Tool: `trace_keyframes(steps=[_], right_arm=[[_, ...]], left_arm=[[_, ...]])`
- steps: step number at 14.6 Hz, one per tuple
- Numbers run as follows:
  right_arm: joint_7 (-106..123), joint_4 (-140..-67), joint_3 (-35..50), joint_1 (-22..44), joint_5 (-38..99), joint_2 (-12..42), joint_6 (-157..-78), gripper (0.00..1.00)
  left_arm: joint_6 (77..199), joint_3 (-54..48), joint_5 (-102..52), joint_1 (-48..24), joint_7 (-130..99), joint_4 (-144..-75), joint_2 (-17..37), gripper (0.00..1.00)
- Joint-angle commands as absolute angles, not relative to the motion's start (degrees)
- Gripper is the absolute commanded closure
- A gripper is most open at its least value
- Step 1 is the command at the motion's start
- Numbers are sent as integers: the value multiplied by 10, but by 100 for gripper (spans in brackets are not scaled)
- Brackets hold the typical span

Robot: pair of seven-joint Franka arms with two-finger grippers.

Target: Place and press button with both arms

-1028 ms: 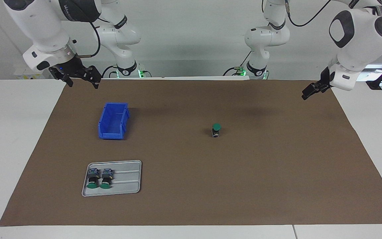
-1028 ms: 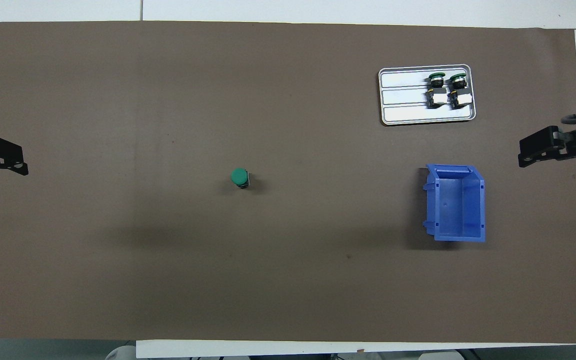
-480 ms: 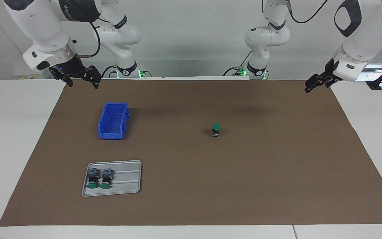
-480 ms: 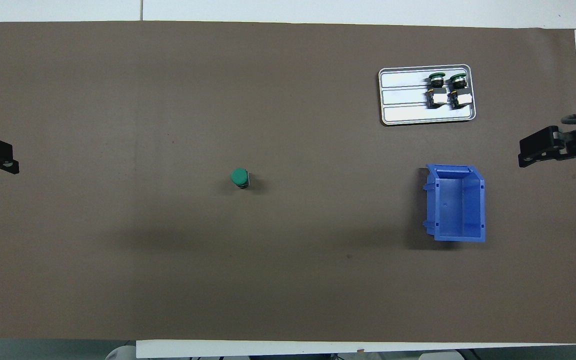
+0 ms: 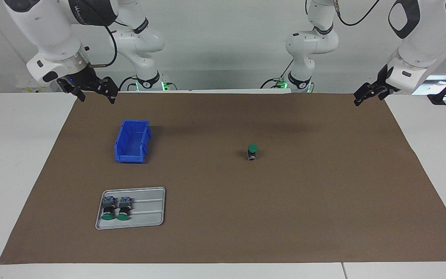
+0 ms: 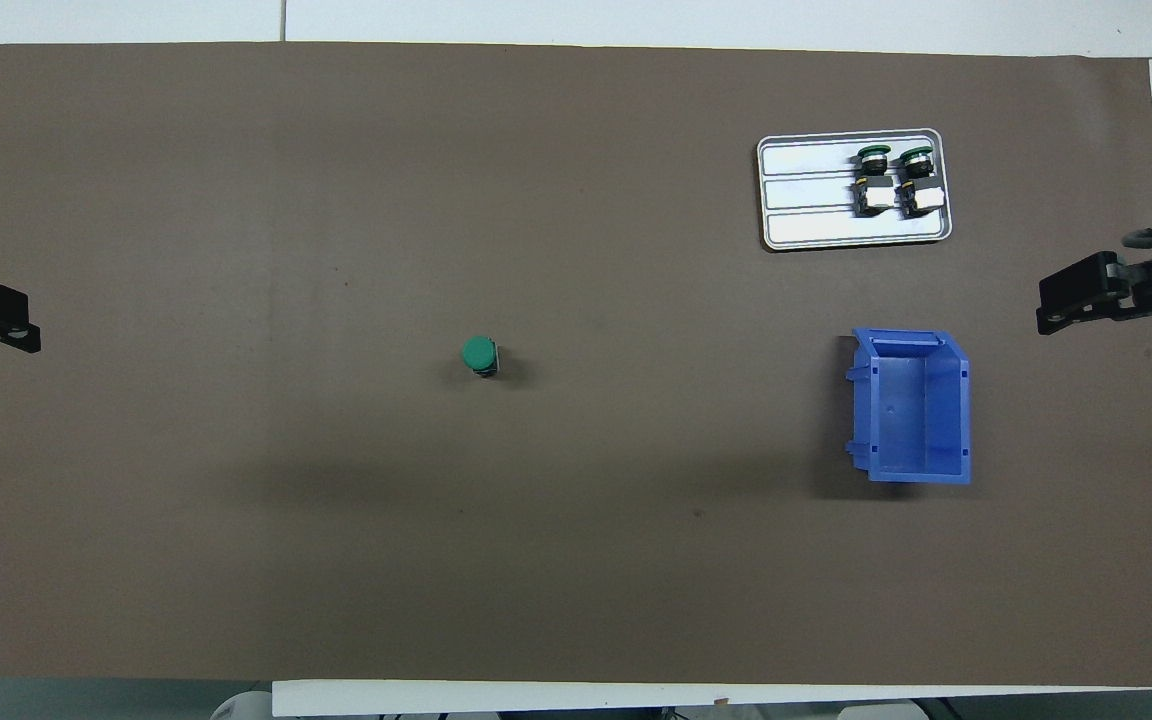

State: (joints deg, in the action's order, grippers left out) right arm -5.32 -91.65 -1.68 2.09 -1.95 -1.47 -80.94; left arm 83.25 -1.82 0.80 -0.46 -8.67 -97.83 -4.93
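A button (image 5: 252,152) with a green cap stands upright on the brown mat (image 5: 323,193) near its middle; it also shows in the overhead view (image 6: 479,355). Two more buttons (image 5: 115,208) lie side by side on a grey tray (image 5: 149,209). My left gripper (image 5: 358,100) hangs in the air over the mat's edge at the left arm's end, well apart from the button; it also shows in the overhead view (image 6: 21,335). My right gripper (image 5: 97,100) is open and empty, up in the air over the mat's edge at the right arm's end; it also shows in the overhead view (image 6: 1056,310).
A blue plastic bin (image 5: 132,141) stands open on the mat toward the right arm's end, nearer to the robots than the tray. White table (image 5: 10,155) borders the mat at both ends.
My left gripper has risen and drawn back toward the left arm's end of the table. The right arm, the buttons, the tray and the bin have not moved.
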Motion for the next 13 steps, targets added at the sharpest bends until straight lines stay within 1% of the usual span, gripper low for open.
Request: trace_keyframes(steps=[1,8,9,11,13], right_arm=[[-42,-928,-18,18,-19,-25,-817,0],[-42,-928,-18,18,-19,-25,-817,0],[-42,-928,-18,19,-19,-25,-817,0],[-42,-928,-18,18,-19,-25,-817,0],[-42,-928,-18,18,-19,-25,-817,0]], left_arm=[[817,-19,11,-9,-74,-976,-57,0],[821,-18,13,-6,-83,-983,-65,0],[830,-18,11,-4,-77,-977,-61,0],[858,-18,12,-9,-80,-983,-63,0],[846,-18,12,-8,-74,-981,-66,0]])
